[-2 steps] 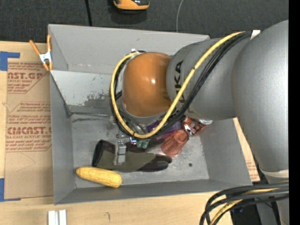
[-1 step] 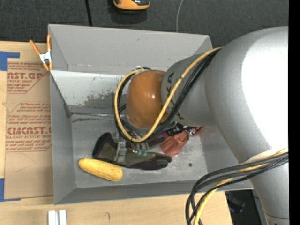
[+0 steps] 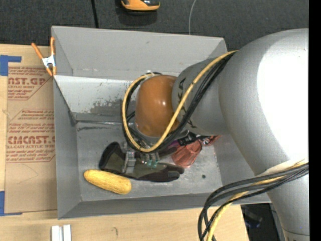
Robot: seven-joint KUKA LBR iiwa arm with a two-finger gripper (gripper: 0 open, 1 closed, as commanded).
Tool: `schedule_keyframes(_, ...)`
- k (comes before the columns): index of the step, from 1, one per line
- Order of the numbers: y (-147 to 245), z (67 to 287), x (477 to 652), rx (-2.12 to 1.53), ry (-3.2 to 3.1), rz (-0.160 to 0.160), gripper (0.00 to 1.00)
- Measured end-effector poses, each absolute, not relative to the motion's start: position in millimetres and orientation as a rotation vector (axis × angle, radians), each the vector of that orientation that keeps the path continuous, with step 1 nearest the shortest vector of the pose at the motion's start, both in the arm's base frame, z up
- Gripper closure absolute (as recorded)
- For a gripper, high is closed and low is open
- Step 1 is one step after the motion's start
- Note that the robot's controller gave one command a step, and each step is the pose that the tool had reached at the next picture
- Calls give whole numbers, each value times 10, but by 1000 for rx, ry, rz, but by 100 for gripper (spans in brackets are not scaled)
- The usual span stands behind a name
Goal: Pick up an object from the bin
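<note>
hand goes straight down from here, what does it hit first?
Probably the dark flat thing lying right under the hand. I can't tell how high above it the hand is.

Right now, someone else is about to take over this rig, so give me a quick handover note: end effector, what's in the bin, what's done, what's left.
End effector: low over the middle of the bin floor. Open or shut cannot be told.
Things: a black rounded piece just to its left in the view, a dark long piece just below it, a yellow cob at the floor's lower left, and a red crumpled thing to the right, partly under the arm.
Done: nothing visibly held or lifted.
Left: grasp one thing and lift it out.
</note>
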State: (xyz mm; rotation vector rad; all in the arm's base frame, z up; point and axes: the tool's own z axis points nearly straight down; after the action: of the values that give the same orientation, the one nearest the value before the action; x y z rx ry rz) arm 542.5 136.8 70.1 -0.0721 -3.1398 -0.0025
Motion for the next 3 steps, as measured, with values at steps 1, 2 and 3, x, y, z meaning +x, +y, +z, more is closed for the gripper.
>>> schedule_keyframes(1,1368,701,5425,-72,-3140,-3,100)
schedule_keyframes(2,1366,701,5430,-73,-3142,-3,0)
schedule_keyframes(3,1368,701,5429,-73,-3141,-4,100)
